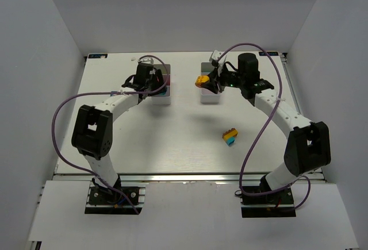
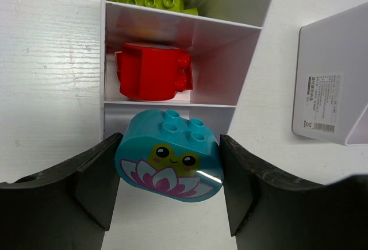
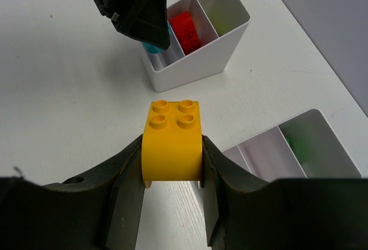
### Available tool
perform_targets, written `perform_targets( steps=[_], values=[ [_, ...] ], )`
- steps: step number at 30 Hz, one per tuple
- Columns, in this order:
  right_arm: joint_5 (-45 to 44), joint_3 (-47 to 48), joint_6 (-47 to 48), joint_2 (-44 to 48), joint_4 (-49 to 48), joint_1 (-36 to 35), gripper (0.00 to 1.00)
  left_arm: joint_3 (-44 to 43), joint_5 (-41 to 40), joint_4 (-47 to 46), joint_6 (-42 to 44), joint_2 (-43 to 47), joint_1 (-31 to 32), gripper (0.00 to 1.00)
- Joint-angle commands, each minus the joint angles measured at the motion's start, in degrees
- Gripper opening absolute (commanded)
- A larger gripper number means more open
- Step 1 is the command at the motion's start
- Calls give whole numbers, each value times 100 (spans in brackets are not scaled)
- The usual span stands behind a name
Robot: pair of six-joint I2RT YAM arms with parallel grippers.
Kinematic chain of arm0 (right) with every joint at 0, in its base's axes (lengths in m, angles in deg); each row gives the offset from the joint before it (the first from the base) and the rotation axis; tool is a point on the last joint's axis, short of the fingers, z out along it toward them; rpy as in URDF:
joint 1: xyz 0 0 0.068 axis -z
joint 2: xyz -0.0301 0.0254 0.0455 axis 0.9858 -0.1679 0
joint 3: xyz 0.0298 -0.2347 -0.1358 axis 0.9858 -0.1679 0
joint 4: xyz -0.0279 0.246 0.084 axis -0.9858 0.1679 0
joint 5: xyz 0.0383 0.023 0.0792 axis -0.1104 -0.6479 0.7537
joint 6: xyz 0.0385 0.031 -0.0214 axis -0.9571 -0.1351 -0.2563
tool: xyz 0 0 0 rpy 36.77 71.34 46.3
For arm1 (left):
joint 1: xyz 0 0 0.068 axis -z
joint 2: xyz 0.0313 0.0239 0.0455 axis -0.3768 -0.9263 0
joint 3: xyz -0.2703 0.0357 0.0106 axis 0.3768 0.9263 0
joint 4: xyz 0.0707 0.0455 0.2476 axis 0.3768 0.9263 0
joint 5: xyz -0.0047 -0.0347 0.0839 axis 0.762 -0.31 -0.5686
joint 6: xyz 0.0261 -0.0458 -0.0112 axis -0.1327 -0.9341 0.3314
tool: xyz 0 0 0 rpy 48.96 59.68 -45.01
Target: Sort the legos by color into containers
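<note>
My left gripper [image 2: 169,142] is shut on a teal rounded brick [image 2: 168,157] with a frog picture. It holds the brick over the nearest compartment of the left white bin [image 2: 172,31]. That bin holds a red brick [image 2: 152,72] in its middle compartment and lime bricks [image 2: 152,0] in the far one. My right gripper [image 3: 172,146] is shut on a yellow brick [image 3: 172,141], held above the table between the two bins. The right bin [image 3: 299,129] has something green [image 3: 290,142] inside. In the top view the grippers [image 1: 153,82] [image 1: 202,81] are at the bins [image 1: 167,98] [image 1: 210,97].
A small stack of a yellow-orange brick and a teal brick [image 1: 230,137] lies on the table right of centre, in front of the right bin. White walls close in the table on the left, back and right.
</note>
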Motion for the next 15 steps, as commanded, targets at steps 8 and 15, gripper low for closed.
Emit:
perform_targets(
  steps=[8,15],
  values=[
    [138,-122,-50,270,-203,60,4,-195,-108,-24,37,123,77,77],
    [147,-139,-50,288,-212,60,4,-213,-109,-6,46,175,86,98]
  ],
)
